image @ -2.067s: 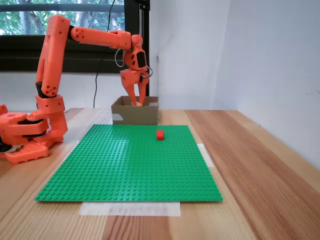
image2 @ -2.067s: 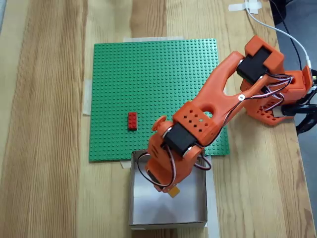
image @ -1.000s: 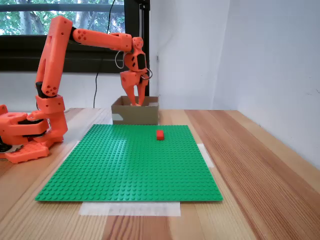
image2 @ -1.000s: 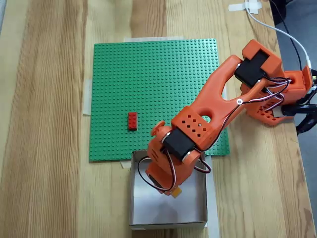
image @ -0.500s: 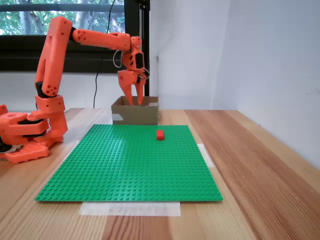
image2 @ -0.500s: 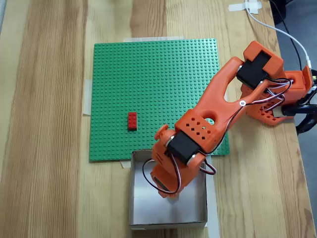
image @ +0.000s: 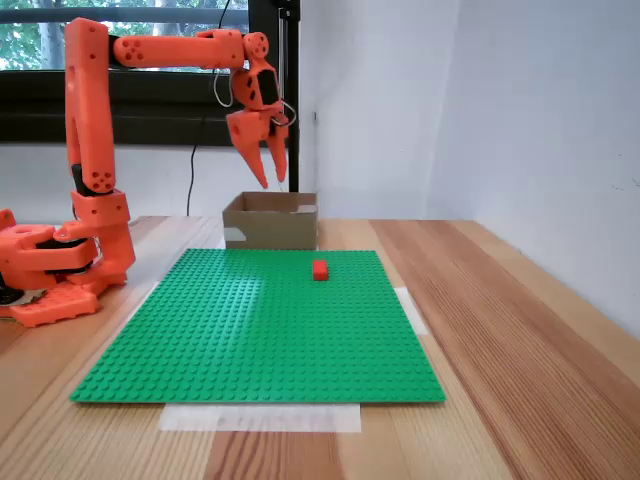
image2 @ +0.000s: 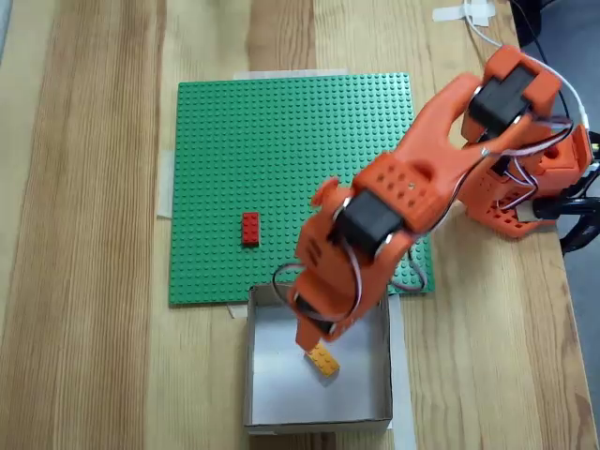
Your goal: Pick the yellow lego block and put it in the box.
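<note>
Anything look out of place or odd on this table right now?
Nothing stands out. The yellow lego block lies inside the box, the red brick sits on the green baseplate, and the hand hangs open above.

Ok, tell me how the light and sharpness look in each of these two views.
In a fixed view from the side, the bright window backlights the scene and a pale sheen lies on the green baseplate; focus is crisp. In a fixed view from above, light is even and soft, and the yellow lego block in the box looks sharp.
</note>
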Robot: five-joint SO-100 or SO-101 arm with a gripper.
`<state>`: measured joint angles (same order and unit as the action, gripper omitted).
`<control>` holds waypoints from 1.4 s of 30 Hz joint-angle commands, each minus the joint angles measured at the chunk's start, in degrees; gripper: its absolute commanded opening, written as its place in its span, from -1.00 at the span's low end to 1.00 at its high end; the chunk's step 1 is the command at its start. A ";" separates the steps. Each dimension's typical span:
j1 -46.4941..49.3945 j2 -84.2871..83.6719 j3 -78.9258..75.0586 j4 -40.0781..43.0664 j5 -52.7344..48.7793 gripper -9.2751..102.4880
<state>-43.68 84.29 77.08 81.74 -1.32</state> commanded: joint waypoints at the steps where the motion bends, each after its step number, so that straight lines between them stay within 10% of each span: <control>1: 1.41 8.26 3.87 -1.93 -1.05 -0.54; 28: 31.29 52.82 50.27 -27.42 -5.27 -0.70; 42: 41.75 77.96 68.55 -26.72 -6.77 -0.85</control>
<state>-2.29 158.82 144.49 54.32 -8.44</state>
